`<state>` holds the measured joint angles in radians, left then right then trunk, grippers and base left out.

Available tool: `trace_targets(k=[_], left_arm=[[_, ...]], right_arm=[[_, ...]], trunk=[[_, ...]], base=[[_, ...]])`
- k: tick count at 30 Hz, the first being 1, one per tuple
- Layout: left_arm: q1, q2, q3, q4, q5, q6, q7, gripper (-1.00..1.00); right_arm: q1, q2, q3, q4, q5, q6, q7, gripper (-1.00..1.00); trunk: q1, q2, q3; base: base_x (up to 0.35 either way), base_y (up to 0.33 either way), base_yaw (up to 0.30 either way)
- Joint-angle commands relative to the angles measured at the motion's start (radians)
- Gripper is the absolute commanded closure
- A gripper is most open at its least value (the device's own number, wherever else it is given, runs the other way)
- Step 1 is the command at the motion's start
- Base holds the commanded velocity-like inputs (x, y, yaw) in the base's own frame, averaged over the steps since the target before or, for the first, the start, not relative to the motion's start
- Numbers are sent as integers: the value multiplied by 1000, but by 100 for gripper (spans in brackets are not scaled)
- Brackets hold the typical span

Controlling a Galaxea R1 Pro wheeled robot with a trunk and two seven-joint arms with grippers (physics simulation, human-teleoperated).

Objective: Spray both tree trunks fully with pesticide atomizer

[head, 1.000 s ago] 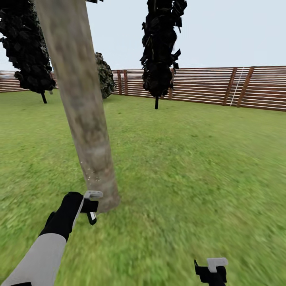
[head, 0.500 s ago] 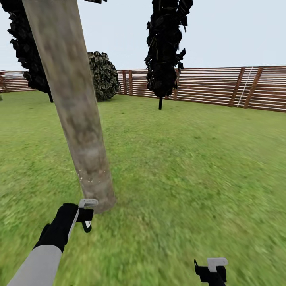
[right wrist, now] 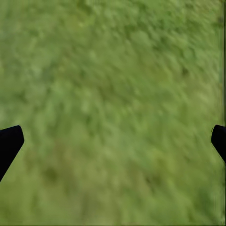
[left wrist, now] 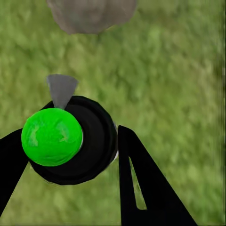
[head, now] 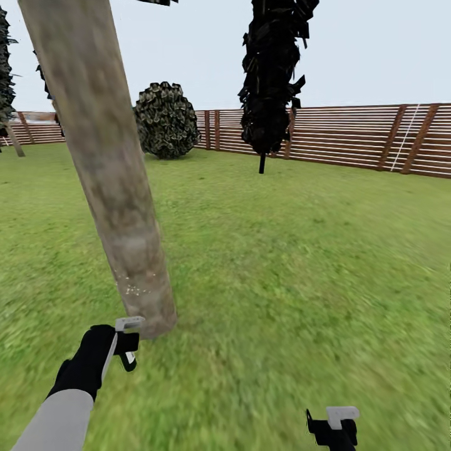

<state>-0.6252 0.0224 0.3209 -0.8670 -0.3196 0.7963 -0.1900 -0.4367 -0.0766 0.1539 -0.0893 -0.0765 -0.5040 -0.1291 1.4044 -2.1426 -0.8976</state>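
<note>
A thick pale grey-brown tree trunk [head: 119, 207] leans across the left of the head view, its base [left wrist: 89, 14] on the lawn. Fine white specks of pesticide [head: 133, 288] dot its lower part. My left gripper [head: 125, 343] hangs just short of the trunk's foot. It is shut on the pesticide atomizer [left wrist: 94, 141], a round black bottle seen from above with a bright green cap [left wrist: 52, 136]. The bottle's grey nozzle [left wrist: 61, 89] points toward the trunk base. My right gripper [head: 332, 427] is low at the right, open over bare grass [right wrist: 113, 113], fingertips wide apart.
Green lawn runs to a reddish-brown slat fence [head: 351, 134]. A near-black narrow tree [head: 272, 81] and a round dark bush [head: 164, 119] stand near the fence. A distant slanted pale trunk [head: 15, 141] shows at the far left edge.
The whole view has swung, so the trunk sits further left and the far trees and fence further right. My left gripper, still holding the bottle, shows slightly lower and further left. The right gripper is unchanged.
</note>
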Motion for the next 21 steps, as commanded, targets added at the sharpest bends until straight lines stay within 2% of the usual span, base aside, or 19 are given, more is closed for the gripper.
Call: trace_targets(k=[1, 4, 6, 7, 12, 18, 21], left_arm=[[0, 6, 1, -1, -11, 5, -11, 100], [3, 31, 3, 25, -19, 8, -12, 100], [5, 38, 1, 63, -23, 8, -12, 100], [5, 34, -1, 88, -27, 8, -11, 100], [-1, 27, 2, 101, -29, 14, -11, 100], [-11, 23, 3, 99, -28, 39, -11, 100], [-23, 21, -32, 87, -28, 85, -11, 100]], right_arm=[[0, 0, 9, 0, -8, -2, -3, -100], [0, 0, 9, 0, -8, -2, -3, -100], [0, 0, 9, 0, -8, -2, -3, -100], [0, 0, 9, 0, -8, -2, -3, -100], [0, 0, 9, 0, -8, -2, -3, -100], [0, 0, 9, 0, -8, -2, -3, -100], [0, 0, 9, 0, -8, -2, -3, -100]], trunk=[[0, 0, -1], [0, 0, -1], [0, 0, -1], [0, 0, -1], [0, 0, -1], [0, 0, -1], [0, 0, -1]], base=[[112, -276, 58], [22, -276, 221], [-118, -268, 265], [-199, -250, 274], [-115, -260, 277], [142, -174, 272], [40, -23, 92]])
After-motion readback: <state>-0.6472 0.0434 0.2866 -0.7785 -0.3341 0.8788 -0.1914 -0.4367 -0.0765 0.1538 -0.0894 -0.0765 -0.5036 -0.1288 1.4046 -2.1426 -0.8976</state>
